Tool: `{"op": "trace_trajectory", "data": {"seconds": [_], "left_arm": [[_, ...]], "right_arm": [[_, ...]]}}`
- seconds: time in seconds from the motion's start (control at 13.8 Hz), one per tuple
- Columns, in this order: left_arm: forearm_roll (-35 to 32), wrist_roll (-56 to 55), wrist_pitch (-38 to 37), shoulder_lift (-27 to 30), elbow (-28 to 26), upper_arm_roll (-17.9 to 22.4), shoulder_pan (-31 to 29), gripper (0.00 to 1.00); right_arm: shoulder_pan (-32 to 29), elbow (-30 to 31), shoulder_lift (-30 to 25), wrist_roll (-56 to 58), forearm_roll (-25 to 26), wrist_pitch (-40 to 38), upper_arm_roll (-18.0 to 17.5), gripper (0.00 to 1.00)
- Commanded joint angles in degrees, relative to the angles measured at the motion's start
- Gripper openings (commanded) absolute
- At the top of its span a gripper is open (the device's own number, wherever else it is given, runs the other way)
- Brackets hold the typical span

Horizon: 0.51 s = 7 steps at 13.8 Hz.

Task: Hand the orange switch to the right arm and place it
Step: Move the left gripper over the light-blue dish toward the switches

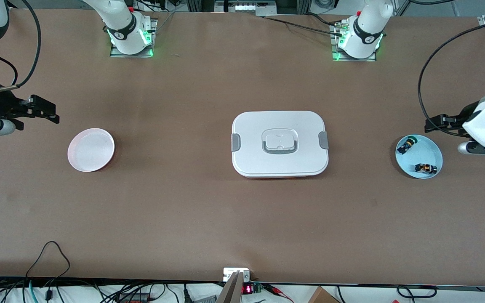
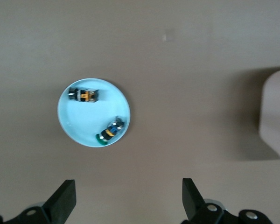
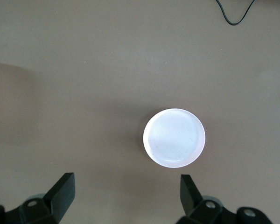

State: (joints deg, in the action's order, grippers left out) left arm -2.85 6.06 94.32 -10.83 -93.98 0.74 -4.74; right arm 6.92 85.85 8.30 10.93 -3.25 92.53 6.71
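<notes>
The orange switch [image 1: 425, 168] [image 2: 84, 94] lies on its side in a light blue plate [image 1: 430, 147] [image 2: 79, 122] toward the left arm's end of the table. My left gripper [image 1: 446, 134] [image 2: 129, 186] hangs open and empty high over the table, well clear of that plate. My right gripper [image 1: 36, 120] [image 3: 127, 179] waits open and empty over the table at the right arm's end, beside a pale round plate [image 1: 91, 149] [image 3: 174, 138] that holds nothing.
A black switch with a green cap [image 1: 406, 145] [image 2: 109, 132] shares the blue plate, farther from the front camera than the orange one. A white lidded box with grey clips [image 1: 279, 143] [image 2: 275, 112] stands mid-table between the two plates. Cables trail at the table's near edge.
</notes>
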Motion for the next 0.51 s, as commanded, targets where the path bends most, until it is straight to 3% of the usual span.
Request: {"op": "trace_trajectory", "data": {"seconds": [0.0,0.43], "left_arm": [[-1.98,1.76,3.39,-3.66,0.47,-0.3,-2.8,1.0],[-1.89,8.35,21.92,-7.1,-8.39,-0.3,-7.91,1.0]], "right_arm": [[-0.15,-0.42,-0.3,-0.38,-0.7,-0.15,-0.29,1.0],[-0.15,-0.42,-0.3,-0.47,-0.7,-0.15,-0.21,1.0]]}}
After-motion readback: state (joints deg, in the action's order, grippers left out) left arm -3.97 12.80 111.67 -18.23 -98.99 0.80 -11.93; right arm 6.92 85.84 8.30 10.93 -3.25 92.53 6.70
